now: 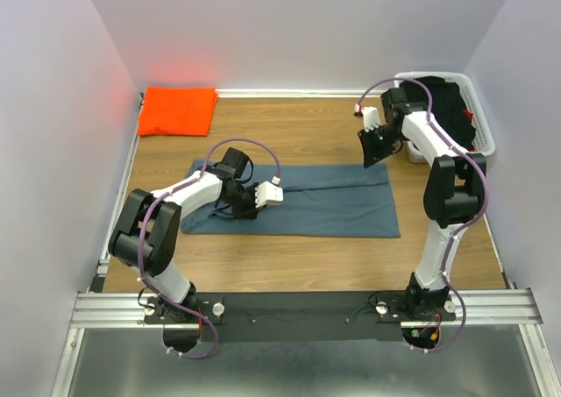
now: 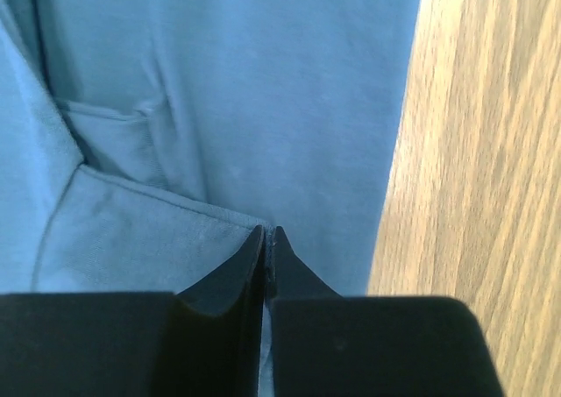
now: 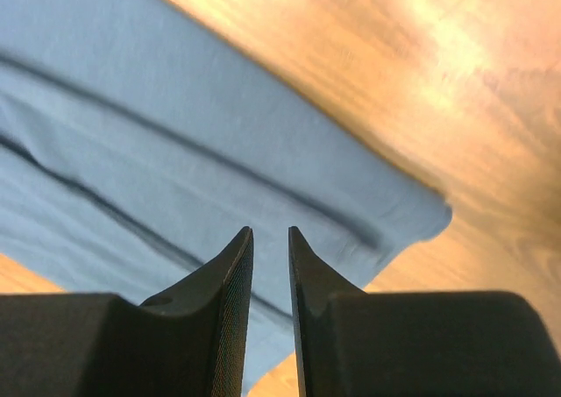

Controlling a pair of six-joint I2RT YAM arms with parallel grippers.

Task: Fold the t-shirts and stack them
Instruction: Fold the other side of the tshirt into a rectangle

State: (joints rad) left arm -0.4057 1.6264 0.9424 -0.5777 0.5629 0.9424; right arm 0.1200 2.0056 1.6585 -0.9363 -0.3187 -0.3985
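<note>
The slate blue-grey t-shirt [image 1: 337, 202] lies folded into a long band across the middle of the wooden bench [image 1: 289, 130]. The bright orange t-shirt [image 1: 178, 109] sits folded in the far left corner. The left gripper [image 2: 266, 236] is low over the band's left part, fingers pressed together at a folded hem; I cannot tell whether cloth is caught. The right gripper [image 3: 270, 232] hangs above the band's right end, fingers narrowly parted and holding nothing. A white basket [image 1: 485, 132] stands in the far right corner.
</note>
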